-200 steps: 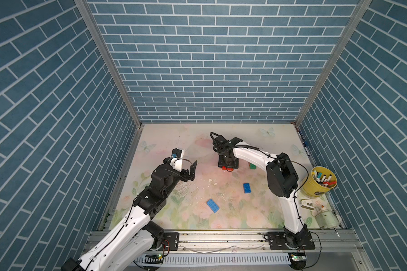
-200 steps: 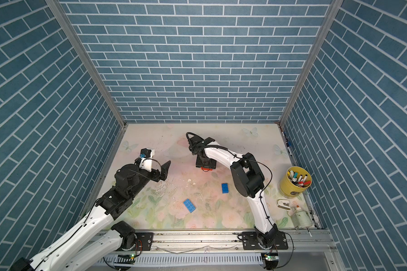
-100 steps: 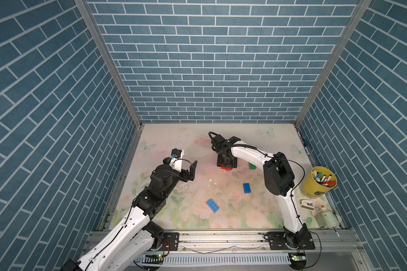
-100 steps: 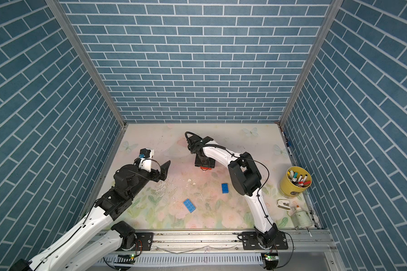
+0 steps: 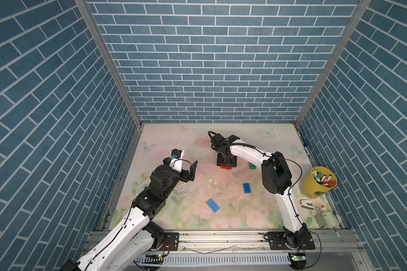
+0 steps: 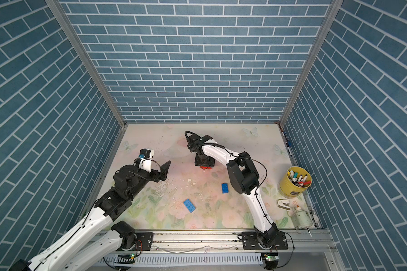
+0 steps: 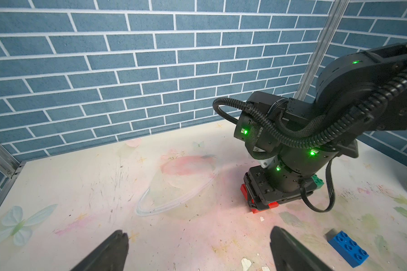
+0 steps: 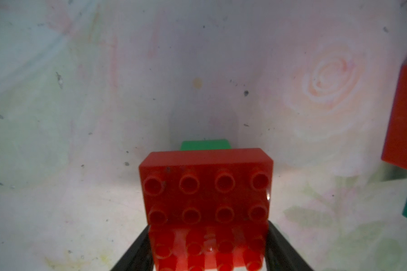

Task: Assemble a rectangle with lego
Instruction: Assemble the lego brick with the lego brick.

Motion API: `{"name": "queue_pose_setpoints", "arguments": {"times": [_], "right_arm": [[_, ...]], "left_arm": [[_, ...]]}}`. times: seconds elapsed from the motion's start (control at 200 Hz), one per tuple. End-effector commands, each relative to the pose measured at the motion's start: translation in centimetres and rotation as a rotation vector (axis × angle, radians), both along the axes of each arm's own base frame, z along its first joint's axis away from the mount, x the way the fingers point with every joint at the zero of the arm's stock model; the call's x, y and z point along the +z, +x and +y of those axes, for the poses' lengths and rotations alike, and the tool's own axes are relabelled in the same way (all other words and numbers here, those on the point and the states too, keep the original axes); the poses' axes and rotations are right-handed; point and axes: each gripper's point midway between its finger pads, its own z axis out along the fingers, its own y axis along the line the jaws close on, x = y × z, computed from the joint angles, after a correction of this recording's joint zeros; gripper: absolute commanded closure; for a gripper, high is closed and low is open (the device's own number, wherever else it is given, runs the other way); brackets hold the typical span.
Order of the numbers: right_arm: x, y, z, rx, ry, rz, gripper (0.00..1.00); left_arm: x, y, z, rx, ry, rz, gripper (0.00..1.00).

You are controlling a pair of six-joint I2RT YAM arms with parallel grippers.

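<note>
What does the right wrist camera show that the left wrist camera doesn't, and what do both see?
Only the right wrist view shows the stud-covered top of the red plastic lego brick clamped in the right gripper. Only the left wrist view shows the open left gripper, a blue plastic lego brick lying loose, and the blue brick-patterned wall. Both show that red brick and the floral table top.

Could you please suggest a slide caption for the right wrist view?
Right gripper gripping a studded red lego brick, green brick edge showing beyond it, over the floral tabletop.
</note>
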Motion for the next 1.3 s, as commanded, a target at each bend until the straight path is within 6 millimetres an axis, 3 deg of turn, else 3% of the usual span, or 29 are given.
{"name": "queue_pose_setpoints", "arguments": {"times": [0.0,0.31,0.49,0.985,1.295], "right_arm": [[-4.0,-0.9,-2.6,-0.014,-0.097,0.114,0.55],[-5.9,-1.2,-3.3,-0.01,-0.106,0.17,0.55],[-5.9,-1.0,-3.4,-0.001,-0.108,0.17,0.55],[0.8,1.9,-1.5,0.071,-0.01,0.008,0.43],[2.6,2.1,-0.5,0.139,0.044,-0.017,0.28]], "left_arm": [[0.6,-0.2,-0.2,-0.01,-0.01,-0.016,0.0],[0.4,-0.1,-0.2,-0.008,-0.007,-0.012,0.0],[0.5,-0.2,-0.1,-0.005,-0.007,-0.014,0.0],[0.6,-0.1,0.0,0.003,-0.004,-0.012,0.0],[0.7,-0.1,0.2,0.01,-0.003,-0.014,0.0]]}}
